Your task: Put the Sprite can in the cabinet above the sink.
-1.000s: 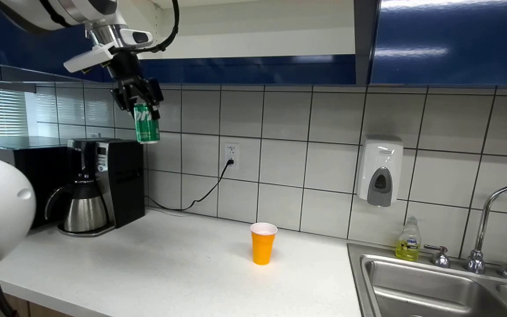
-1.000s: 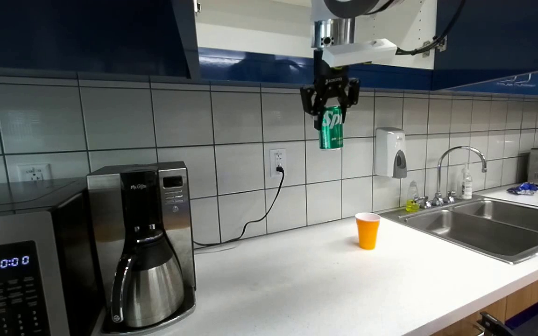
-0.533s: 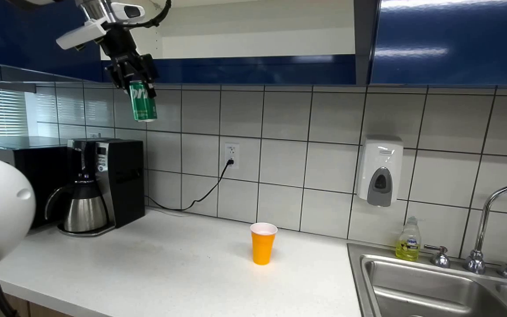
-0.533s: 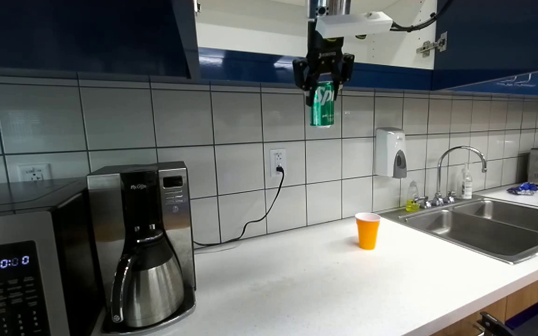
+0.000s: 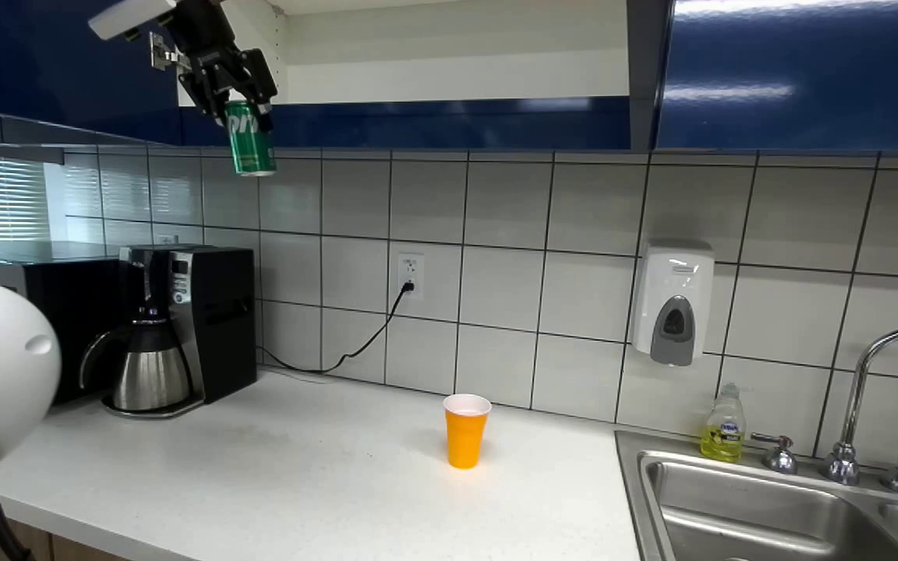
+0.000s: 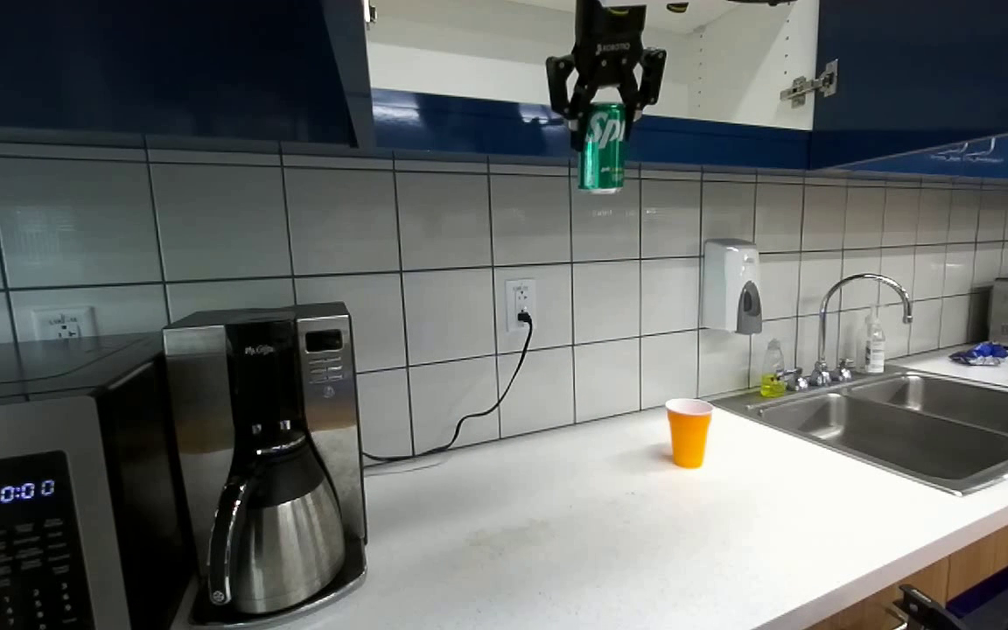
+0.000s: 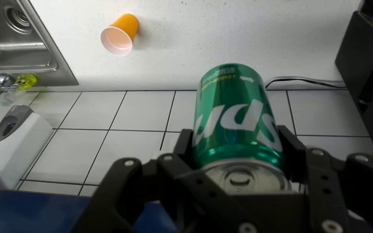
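The green Sprite can (image 5: 252, 148) hangs in the air, held near its silvery top. It also shows in an exterior view (image 6: 602, 162) and in the wrist view (image 7: 233, 97). My gripper (image 6: 603, 133) points down and is shut on the can, one finger on each side (image 7: 235, 137). The cabinet (image 5: 449, 125) stands open, its cream interior showing in both exterior views. In the images the can overlaps the cabinet's blue lower edge (image 6: 469, 124), its bottom below that edge. The steel sink (image 6: 959, 483) lies to the right of the counter in both exterior views.
An orange cup (image 5: 466, 436) stands on the white counter (image 5: 324, 483). A coffee maker (image 6: 329, 420) and a microwave (image 6: 23, 464) stand at the left. An open blue door with a hinge (image 6: 810, 85) flanks the cabinet opening. A soap dispenser (image 5: 673, 304) hangs on the tiled wall.
My gripper and the can have risen steadily, from well below the cabinet's lower edge to level with it. They also shifted slightly left in both exterior views. The grip is unchanged.
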{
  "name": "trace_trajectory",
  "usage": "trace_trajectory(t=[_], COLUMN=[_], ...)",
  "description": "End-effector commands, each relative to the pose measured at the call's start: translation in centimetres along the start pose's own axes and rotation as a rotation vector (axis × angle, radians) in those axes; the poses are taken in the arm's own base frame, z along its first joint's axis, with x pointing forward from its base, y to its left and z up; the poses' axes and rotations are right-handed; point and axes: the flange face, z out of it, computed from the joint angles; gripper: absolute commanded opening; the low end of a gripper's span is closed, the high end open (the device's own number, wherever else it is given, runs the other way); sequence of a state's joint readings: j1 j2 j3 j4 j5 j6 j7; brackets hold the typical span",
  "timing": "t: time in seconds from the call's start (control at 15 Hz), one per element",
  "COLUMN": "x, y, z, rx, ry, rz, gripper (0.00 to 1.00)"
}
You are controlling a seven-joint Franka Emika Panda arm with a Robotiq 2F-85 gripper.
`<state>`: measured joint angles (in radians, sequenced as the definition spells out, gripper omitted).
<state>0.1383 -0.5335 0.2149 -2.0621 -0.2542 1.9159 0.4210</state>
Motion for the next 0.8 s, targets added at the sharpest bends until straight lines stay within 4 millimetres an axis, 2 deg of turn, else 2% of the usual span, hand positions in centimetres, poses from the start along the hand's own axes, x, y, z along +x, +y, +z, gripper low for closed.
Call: trace_trajectory(t=[0.0,0.73], x=[1.5,5.5], y=[0.3,1.0], z=[-2.7,-7.2], rx=[-0.006,0.013], ry=[0.006,0.049], rz=[0.024,0.075], gripper=[0.4,0.4])
